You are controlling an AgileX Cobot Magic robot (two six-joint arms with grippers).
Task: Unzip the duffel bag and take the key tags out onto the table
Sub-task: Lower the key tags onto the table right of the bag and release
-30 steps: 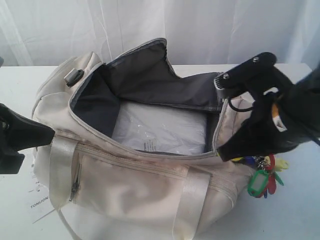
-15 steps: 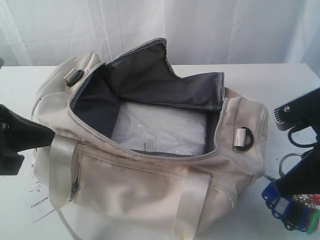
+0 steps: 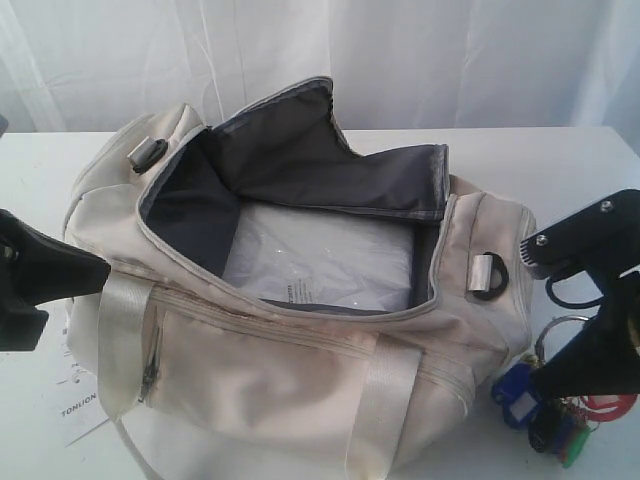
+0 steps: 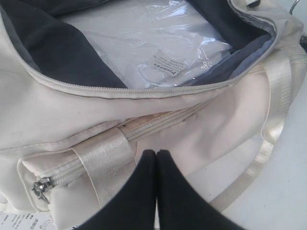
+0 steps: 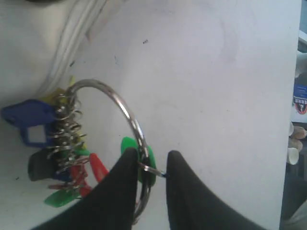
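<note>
Label [image 3: 80, 403] "TONLION" beside duffel bag [image 3: 300, 370]; key tags [image 5: 62, 148] held over table [image 5: 216, 72]

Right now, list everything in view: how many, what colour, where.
duffel bag: one, cream with dark grey lining, unzipped, on the table
plastic packet: one, clear over white, inside the bag
key tags: one bunch, blue, green, red, black, held over the table at the bag's end
paper label: one, white with black print, at the bag's other end
table: one, white
curtain: white, behind
left gripper: black, shut, by the bag's front
right gripper: black, closed on the tags' metal ring
</note>
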